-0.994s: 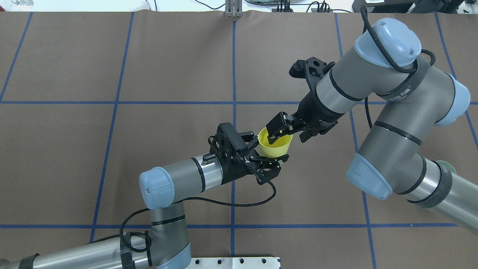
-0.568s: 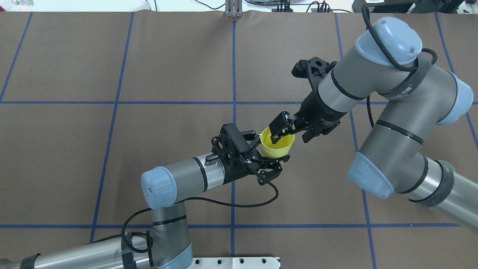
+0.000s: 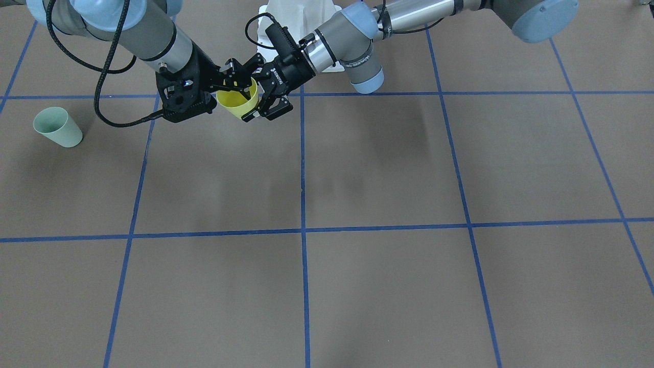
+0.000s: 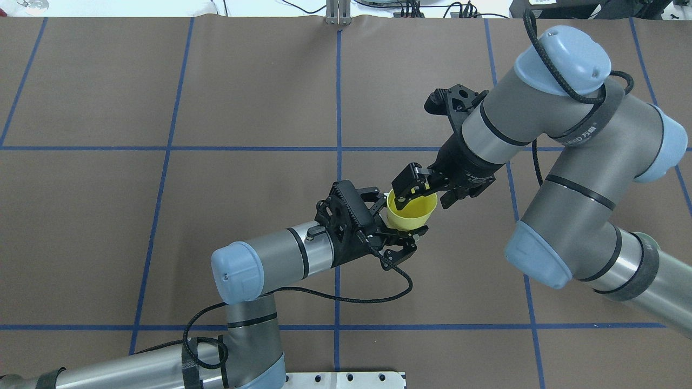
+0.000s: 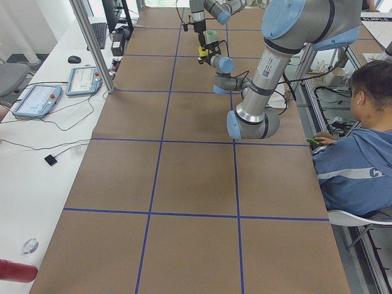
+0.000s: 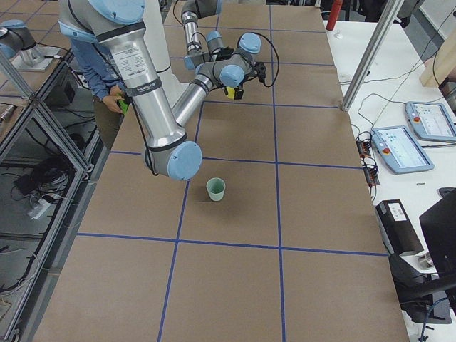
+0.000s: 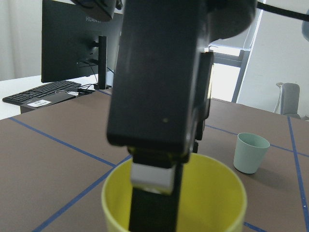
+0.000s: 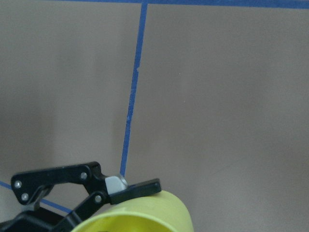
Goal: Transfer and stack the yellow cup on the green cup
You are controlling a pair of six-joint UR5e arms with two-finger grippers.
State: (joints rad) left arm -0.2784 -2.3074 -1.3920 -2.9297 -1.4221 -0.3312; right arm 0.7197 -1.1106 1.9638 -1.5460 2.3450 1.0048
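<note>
The yellow cup (image 4: 413,215) is held upright in the air over the middle of the table. My left gripper (image 4: 404,216) is shut on the cup's body from the side. My right gripper (image 4: 425,201) is open and straddles the cup's rim, with one finger (image 4: 403,199) inside the cup and the other outside its wall. In the left wrist view that finger (image 7: 152,193) dips into the yellow cup (image 7: 212,193). The green cup (image 3: 57,128) stands upright on the table far off on my right side; it also shows in the left wrist view (image 7: 250,152).
The brown table (image 3: 388,168) carries a grid of blue tape lines. A white mount (image 3: 301,15) sits at my base. The right arm's elbow (image 4: 540,254) hangs over the table's right half. An operator (image 5: 358,141) sits beside the table.
Both grippers and the yellow cup have shifted a little to the right together. The right finger stays inside the cup.
</note>
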